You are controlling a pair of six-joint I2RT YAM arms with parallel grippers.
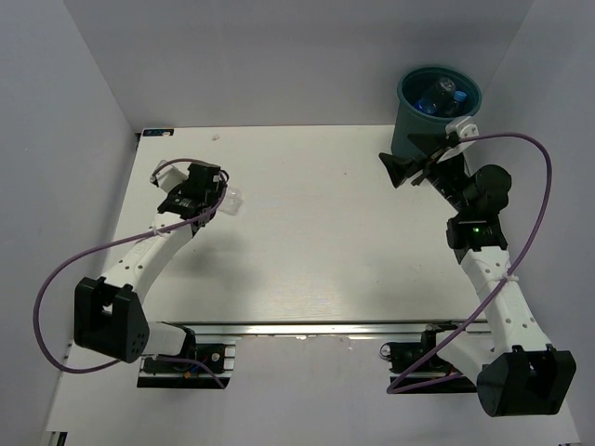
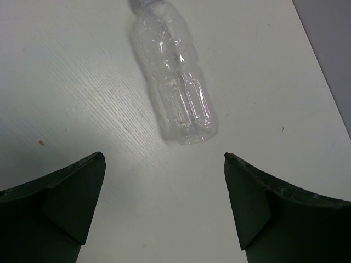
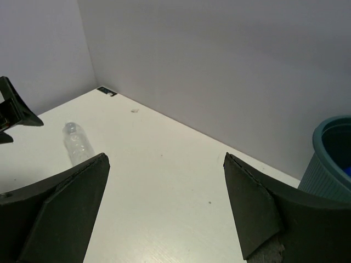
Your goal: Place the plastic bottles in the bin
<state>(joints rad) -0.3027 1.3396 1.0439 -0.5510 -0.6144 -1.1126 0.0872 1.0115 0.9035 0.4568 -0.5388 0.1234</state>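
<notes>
From above, my left gripper sits over the far-left part of the white table with its jaws spread wide and nothing between them; the plain clear bottle lies on the table just beside its fingertips; my right gripper hangs open and empty just beside the dark teal bin, which stands at the far-right corner; bottles with blue on them lie inside the bin.

From my left wrist, both fingers stand well apart; the clear bottle lies on its side just ahead of them, untouched, its neck pointing away from me.

From my right wrist, the fingers are spread wide and hold nothing; the bin's rim shows at the right edge; the clear bottle lies far off to the left.
</notes>
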